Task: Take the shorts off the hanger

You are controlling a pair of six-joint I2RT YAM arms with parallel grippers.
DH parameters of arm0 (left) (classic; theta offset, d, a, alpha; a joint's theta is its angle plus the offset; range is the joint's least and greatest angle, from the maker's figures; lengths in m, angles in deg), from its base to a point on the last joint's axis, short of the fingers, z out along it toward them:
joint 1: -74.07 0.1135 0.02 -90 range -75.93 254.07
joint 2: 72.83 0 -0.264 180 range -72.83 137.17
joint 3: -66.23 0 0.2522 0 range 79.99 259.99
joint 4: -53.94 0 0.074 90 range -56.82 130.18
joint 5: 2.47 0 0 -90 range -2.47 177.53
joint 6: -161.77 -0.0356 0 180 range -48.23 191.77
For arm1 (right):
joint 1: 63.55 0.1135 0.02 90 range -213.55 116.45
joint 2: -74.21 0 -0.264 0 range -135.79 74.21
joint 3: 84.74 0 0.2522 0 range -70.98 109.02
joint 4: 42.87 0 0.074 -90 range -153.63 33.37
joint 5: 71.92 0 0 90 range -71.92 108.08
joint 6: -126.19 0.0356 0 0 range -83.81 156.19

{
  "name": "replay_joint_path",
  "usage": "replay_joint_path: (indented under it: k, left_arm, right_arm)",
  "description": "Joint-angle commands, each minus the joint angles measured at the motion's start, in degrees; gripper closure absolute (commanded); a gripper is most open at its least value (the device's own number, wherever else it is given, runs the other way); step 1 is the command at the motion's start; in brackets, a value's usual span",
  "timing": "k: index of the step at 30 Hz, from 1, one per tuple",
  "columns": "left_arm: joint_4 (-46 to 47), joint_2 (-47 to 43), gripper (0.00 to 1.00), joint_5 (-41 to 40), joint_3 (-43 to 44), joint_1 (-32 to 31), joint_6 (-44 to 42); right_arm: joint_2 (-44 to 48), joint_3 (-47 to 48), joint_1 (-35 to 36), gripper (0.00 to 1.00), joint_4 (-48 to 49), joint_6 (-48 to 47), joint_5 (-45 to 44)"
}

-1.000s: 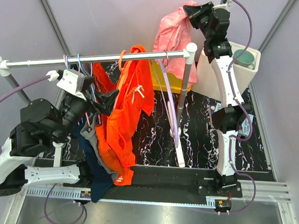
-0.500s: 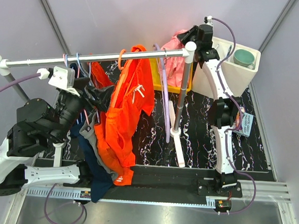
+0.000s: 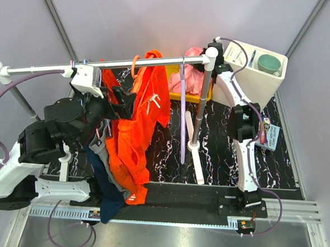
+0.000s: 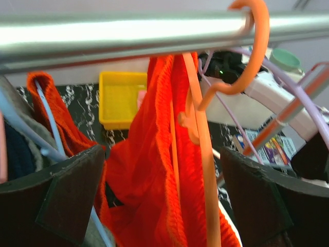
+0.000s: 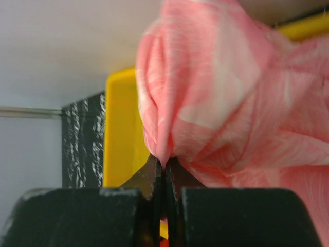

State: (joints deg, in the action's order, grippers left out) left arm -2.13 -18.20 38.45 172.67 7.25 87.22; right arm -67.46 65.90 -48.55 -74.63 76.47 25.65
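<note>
Two pairs of soft cloth shorts are in view. The bright orange shorts with white drawstrings (image 3: 145, 119) hang on an orange plastic hanger (image 4: 241, 56), which is hooked over a horizontal silver metal rail (image 3: 56, 67) above a black marbled tabletop (image 3: 220, 143).

The left gripper (image 4: 162, 164) is level with these shorts, just below the rail. Its two black fingers (image 4: 56, 200) are spread wide apart, and in the left wrist view the orange cloth and the hanger's stem fill the gap between them. Neither finger is pressed against the cloth.

To the left of the orange shorts, a grey garment (image 3: 99, 147) and a dark navy garment (image 3: 107, 195) hang from the same rail. A lavender plastic hanger (image 3: 183, 119) hangs near the rail's right end.

The light pink shorts (image 5: 221, 103) are off the rail, bunched behind its right end post and over a yellow plastic bin (image 3: 196, 96). The right gripper (image 5: 163, 163) has its fingers pinched tightly together on a fold of this pink cloth. It is not clear whether the cloth rests in the bin.

To the right stands a white box (image 3: 257, 84) with a teal cup (image 3: 268, 64) on top.
</note>
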Motion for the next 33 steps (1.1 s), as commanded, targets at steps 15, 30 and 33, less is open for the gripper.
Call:
replay_joint_path:
  k: [15, 30, 33]
  left_arm:
    - [-10.86, -6.73, 0.01, 15.94, 4.7, 0.21, 11.36]
    - [-16.41, -2.87, 0.01, 12.43, 8.39, 0.21, 10.05]
    - [-16.32, -0.67, 0.01, 12.43, 10.05, 0.21, 8.03]
  right_arm:
    - [6.65, 13.43, 1.96, 0.0, -31.38, -6.17, -3.53]
    - [40.22, -21.62, 2.92, 0.0, -38.53, -5.74, 3.67]
    - [48.57, -30.87, 3.01, 0.0, -34.74, -5.73, 5.08]
